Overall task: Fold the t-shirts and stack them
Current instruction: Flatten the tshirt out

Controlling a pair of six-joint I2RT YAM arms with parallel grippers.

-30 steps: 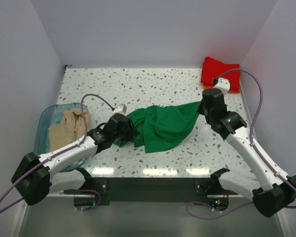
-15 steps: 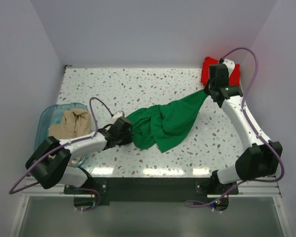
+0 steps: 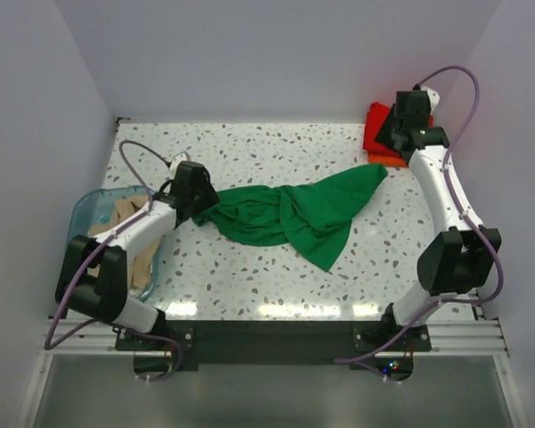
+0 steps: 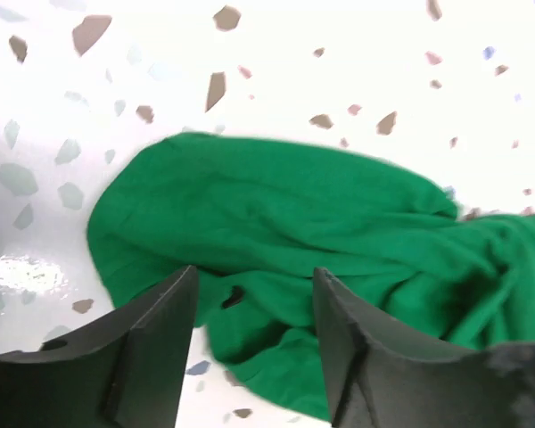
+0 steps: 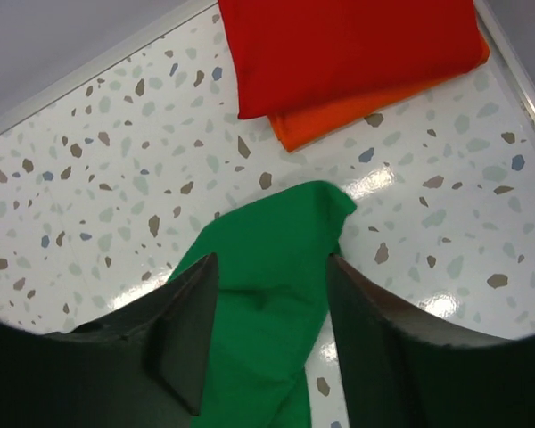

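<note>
No legible text, label, brand or number in any view.

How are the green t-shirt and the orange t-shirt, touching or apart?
Apart. The right wrist view shows bare speckled table between the green t-shirt and the orange t-shirt.

The green t-shirt (image 3: 290, 212) lay stretched across the middle of the bench (image 3: 250, 152), barring a straight pass. Bare surface lay open behind it and along the near edge. The teal bin (image 3: 80, 209) blocked the left edge; the red t-shirt (image 3: 377, 129) on the orange t-shirt (image 5: 357, 111) filled the far right corner.
</note>
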